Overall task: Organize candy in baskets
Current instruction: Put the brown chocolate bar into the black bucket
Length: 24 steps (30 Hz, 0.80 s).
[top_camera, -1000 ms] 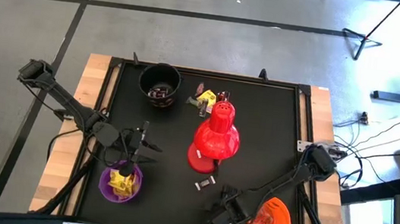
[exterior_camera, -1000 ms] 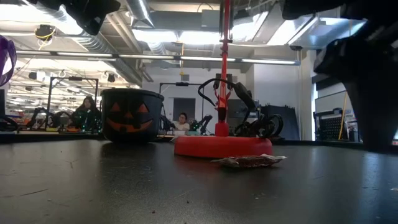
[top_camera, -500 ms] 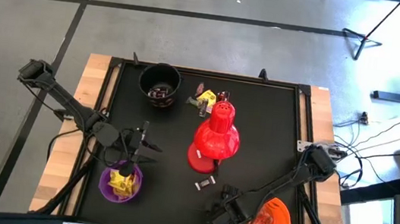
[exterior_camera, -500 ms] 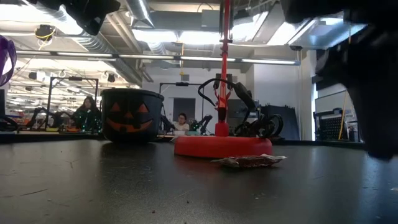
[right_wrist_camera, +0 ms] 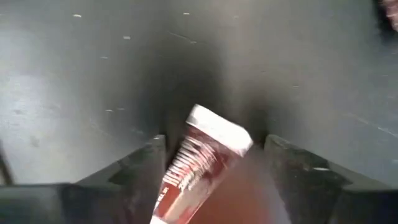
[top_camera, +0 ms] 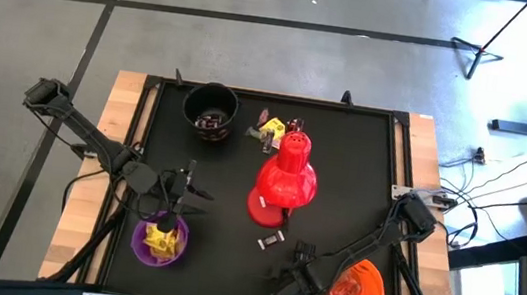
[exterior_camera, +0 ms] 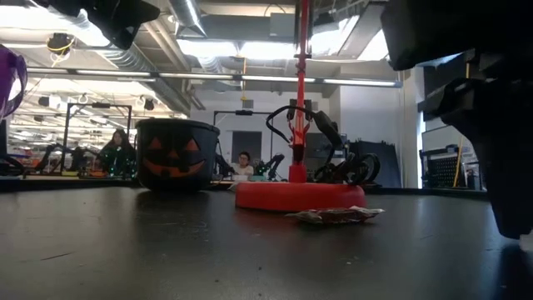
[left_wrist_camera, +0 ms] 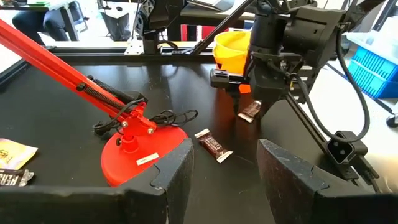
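Three buckets — black [top_camera: 211,111], purple [top_camera: 159,242], orange [top_camera: 359,287] — one red lamp [top_camera: 285,178].

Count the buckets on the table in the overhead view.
3: the black bucket at the far edge, the purple bucket near the left gripper, and the orange bucket beside the right gripper. None looks hidden.
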Each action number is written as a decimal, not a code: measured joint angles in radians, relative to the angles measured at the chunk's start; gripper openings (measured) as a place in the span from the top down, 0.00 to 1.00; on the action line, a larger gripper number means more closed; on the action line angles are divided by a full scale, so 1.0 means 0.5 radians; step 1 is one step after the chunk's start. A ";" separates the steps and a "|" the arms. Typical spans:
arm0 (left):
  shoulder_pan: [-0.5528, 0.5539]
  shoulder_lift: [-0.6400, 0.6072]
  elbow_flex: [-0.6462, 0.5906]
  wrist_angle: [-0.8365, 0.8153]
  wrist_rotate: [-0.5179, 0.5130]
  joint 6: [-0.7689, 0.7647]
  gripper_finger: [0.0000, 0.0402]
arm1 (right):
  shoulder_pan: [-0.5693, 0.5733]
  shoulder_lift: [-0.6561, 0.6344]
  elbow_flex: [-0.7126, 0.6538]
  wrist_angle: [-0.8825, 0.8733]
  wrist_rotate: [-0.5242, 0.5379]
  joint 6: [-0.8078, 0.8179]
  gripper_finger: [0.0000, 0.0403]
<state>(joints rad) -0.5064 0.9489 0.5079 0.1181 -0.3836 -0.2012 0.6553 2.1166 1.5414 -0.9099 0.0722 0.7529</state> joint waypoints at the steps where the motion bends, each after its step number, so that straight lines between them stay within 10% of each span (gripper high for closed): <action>1: 0.000 0.000 0.000 0.001 -0.002 0.001 0.58 | -0.001 0.000 0.000 -0.004 0.012 -0.004 0.41; 15: 0.000 0.000 0.000 0.004 -0.018 0.000 0.58 | -0.004 0.004 -0.002 -0.021 0.118 -0.057 0.97; 24: 0.000 -0.001 0.000 0.005 -0.018 -0.001 0.58 | -0.021 0.009 0.009 0.077 0.284 -0.056 1.00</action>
<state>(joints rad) -0.5064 0.9485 0.5079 0.1207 -0.3927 -0.2016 0.6446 2.1212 1.5460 -0.8712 0.2142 0.7247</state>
